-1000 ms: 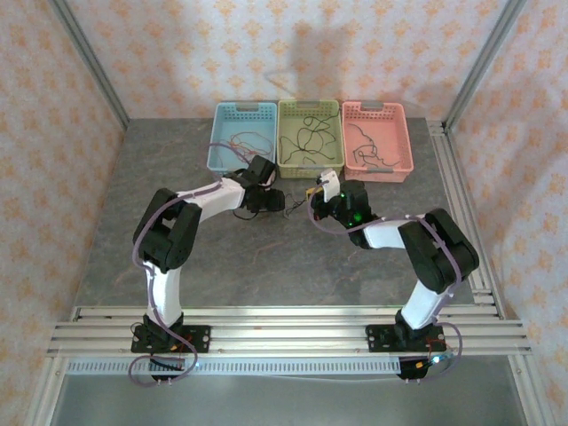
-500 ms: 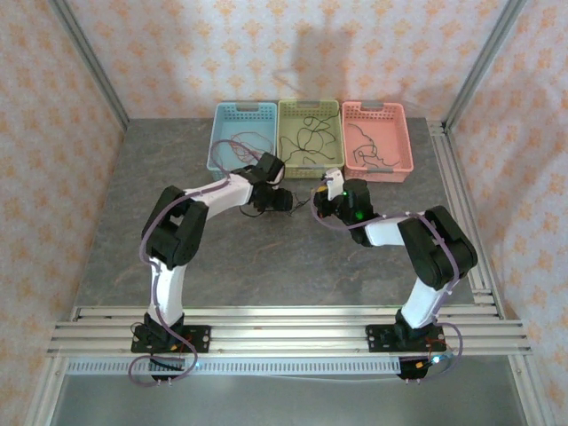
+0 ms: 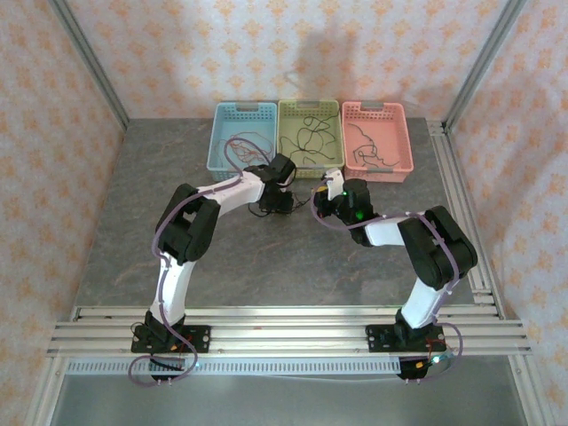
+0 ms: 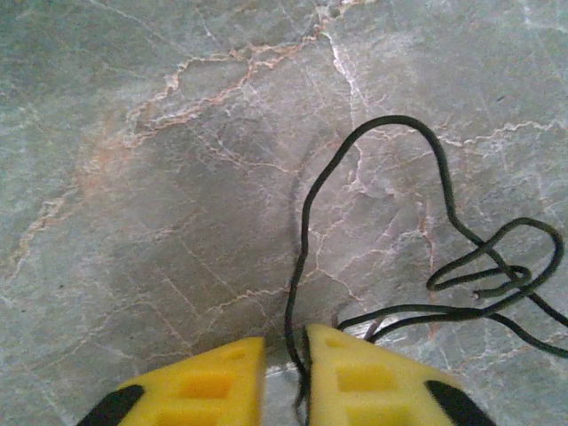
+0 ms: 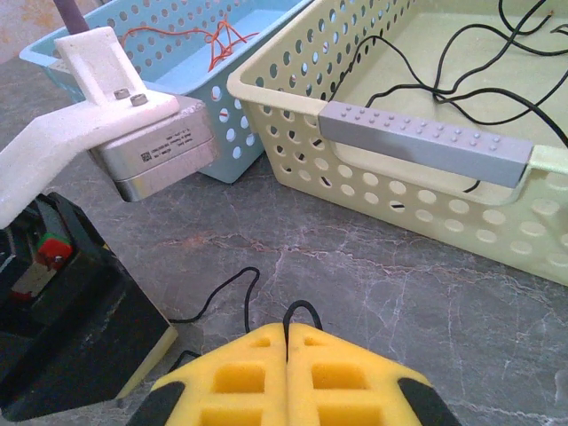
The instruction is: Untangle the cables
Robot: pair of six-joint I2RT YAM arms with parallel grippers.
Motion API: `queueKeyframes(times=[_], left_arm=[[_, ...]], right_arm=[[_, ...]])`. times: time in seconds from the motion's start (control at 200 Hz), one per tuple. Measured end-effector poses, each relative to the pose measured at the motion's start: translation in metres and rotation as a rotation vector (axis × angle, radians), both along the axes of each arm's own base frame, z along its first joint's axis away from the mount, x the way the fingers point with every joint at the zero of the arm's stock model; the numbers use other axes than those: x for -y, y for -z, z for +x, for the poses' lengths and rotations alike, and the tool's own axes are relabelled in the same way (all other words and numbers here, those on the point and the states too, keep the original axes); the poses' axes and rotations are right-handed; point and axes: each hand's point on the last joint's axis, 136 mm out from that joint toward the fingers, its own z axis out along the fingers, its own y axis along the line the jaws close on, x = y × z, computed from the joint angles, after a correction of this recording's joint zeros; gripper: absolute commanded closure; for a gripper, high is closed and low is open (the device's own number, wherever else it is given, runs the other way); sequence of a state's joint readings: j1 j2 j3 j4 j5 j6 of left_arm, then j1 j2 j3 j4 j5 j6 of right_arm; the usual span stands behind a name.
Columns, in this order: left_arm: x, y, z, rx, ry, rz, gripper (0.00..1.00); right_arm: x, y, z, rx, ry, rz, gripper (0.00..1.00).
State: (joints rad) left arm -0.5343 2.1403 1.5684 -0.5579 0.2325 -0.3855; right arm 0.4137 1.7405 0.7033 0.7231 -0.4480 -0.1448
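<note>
Cables (image 4: 461, 284) pinched by left gripper (image 4: 286, 368), seemingly also by right gripper (image 5: 287, 342).

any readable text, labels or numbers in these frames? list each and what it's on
None can be read.
Printed lines on the silver label plate of the left arm's wrist block, in the right wrist view: too small and blurred to read.
Baskets, table, cables and yellow fingers: no text visible.
</note>
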Motion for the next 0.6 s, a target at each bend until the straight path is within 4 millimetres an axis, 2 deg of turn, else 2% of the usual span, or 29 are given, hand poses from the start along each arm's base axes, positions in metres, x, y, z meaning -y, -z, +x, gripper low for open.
queueKeyframes(times=[0.03,0.165,0.305,0.355,0.435,0.47,0.55,0.601], left_arm=[[-0.001,0.0,0.0,0.001,0.0,0.005,1.0],[-0.004,-0.001,-0.001,0.023,-0.011,0.002,1.0],[-0.026,-0.013,-0.02,0.066,-0.035,0.004,1.0],[-0.036,-0.025,-0.025,0.097,-0.051,-0.007,1.0],[-0.05,-0.054,-0.025,0.172,-0.082,-0.043,1.0],[-0.053,-0.067,-0.022,0.205,-0.095,-0.059,1.0],[-0.053,-0.097,-0.011,0.298,-0.105,-0.112,1.0],[-0.054,-0.107,-0.017,0.326,-0.092,-0.136,1.0]], right_arm=[[0.0,0.0,0.0,0.0,0.0,0.0,1.0],[0.0,0.0,0.0,-0.002,0.001,0.002,1.0],[0.0,0.0,0.0,-0.001,0.005,0.001,1.0],[0.0,-0.001,0.001,0.001,0.005,0.002,0.92],[0.0,-0.002,0.001,0.003,0.006,0.006,0.67],[0.0,-0.002,0.001,0.005,0.006,0.007,0.59],[0.0,-0.003,0.001,0.006,0.009,0.015,0.49],[0.001,-0.005,0.001,0.021,0.012,0.023,0.47]])
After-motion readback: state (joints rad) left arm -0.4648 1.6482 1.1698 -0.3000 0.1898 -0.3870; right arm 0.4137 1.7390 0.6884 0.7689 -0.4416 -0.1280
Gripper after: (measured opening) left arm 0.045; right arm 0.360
